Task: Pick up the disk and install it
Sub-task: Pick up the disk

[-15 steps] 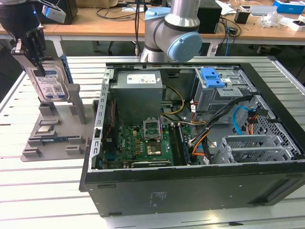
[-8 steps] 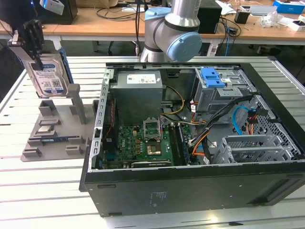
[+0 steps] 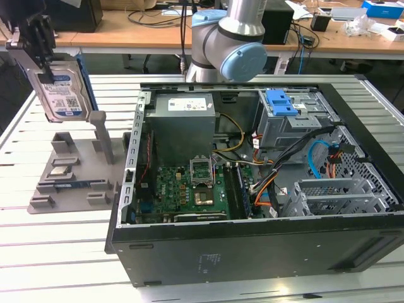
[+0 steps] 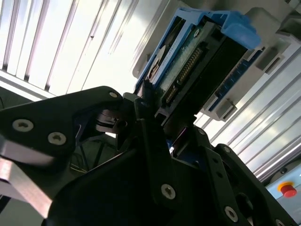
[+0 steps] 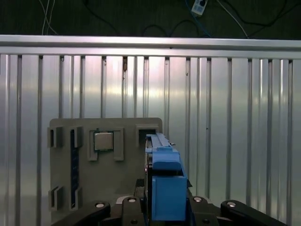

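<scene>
Hanging upright at the far end of the exterior view's left, the disk (image 3: 63, 95) is raised above the grey holder (image 3: 69, 183) with its label facing the camera.

- Disk: blue bracket along its edges; in the second wrist view the connector end (image 4: 188, 61) points toward the claw. In the first wrist view its blue edge (image 5: 164, 179) sits over the holder's slot (image 5: 148, 134).
- Gripper (image 3: 45, 63): clenched on the disk's upper edge, with black fingers (image 4: 146, 136) pressed on both faces.
- Holder: a tall post (image 3: 101, 132) stands just beside the disk's lower corner, and a small square chip (image 5: 103, 141) lies in a recess.
- Computer case (image 3: 252, 252): on its side and open upward, with its left wall just beside the holder. A blue clip (image 3: 281, 104) sits at the far drive bay.
- Slatted metal table (image 3: 38, 252): bare strips near and left of the holder.
</scene>
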`<control>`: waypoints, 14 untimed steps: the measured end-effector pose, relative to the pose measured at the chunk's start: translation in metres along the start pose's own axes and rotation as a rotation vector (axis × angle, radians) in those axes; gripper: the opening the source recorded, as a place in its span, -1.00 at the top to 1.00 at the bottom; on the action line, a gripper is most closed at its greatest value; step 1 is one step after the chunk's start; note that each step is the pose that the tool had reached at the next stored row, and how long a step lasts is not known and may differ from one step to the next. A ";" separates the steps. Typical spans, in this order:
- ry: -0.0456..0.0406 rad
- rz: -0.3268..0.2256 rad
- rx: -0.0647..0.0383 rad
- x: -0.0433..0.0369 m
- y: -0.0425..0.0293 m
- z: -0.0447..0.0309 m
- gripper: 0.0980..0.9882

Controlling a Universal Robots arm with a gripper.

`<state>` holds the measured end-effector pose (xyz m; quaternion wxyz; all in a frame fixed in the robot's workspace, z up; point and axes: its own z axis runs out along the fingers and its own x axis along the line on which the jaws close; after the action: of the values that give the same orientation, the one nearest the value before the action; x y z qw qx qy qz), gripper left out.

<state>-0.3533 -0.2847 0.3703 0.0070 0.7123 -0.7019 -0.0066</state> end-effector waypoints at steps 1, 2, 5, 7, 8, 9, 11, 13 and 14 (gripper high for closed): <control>0.0000 0.000 0.000 -0.0003 0.0000 -0.0016 0.40; 0.0000 0.000 0.000 -0.0007 0.0000 -0.0035 0.40; 0.0000 0.000 0.000 -0.0023 0.0002 -0.0114 0.40; 0.0000 0.000 0.000 -0.0034 0.0003 -0.0175 0.40; 0.0000 0.000 0.000 -0.0039 0.0003 -0.0201 0.40; 0.0000 0.000 0.000 -0.0044 0.0004 -0.0224 0.40; 0.0000 0.000 0.000 -0.0055 0.0005 -0.0288 0.40; 0.0000 0.000 0.000 -0.0068 0.0006 -0.0361 0.40; -0.0001 0.000 0.000 -0.0074 0.0007 -0.0399 0.40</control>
<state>-0.3533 -0.2773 0.4102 0.0070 0.7122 -0.7019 -0.0066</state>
